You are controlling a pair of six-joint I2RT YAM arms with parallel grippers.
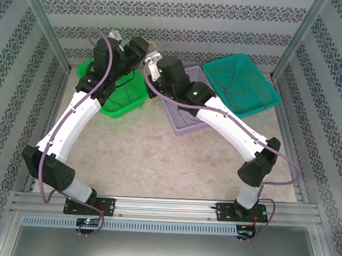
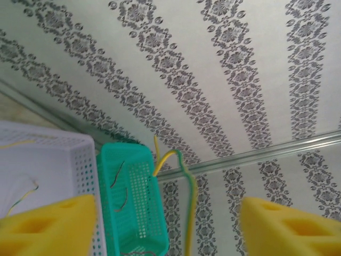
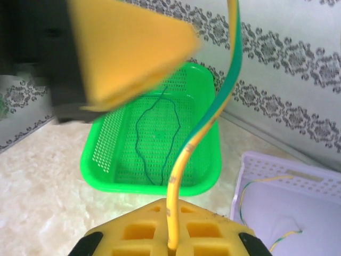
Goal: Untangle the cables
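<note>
Looking like the sorting-out step: the right gripper [image 3: 170, 237] is clamped on a yellow-green cable [image 3: 210, 114], held up in the air by the purple basket [image 1: 185, 124]. The left gripper [image 2: 169, 226] is spread wide beside it, pinching nothing. More cables [image 3: 287, 233] lie in that basket. Next up, I'd guess: carry this one to the purple basket without its loose end snagging.

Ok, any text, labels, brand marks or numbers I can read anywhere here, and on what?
None readable. The green basket, lavender basket and teal basket carry no lettering, the wallpaper is ornament, not writing, and the yellow-green cable has small dark marks too blurred to read.
</note>
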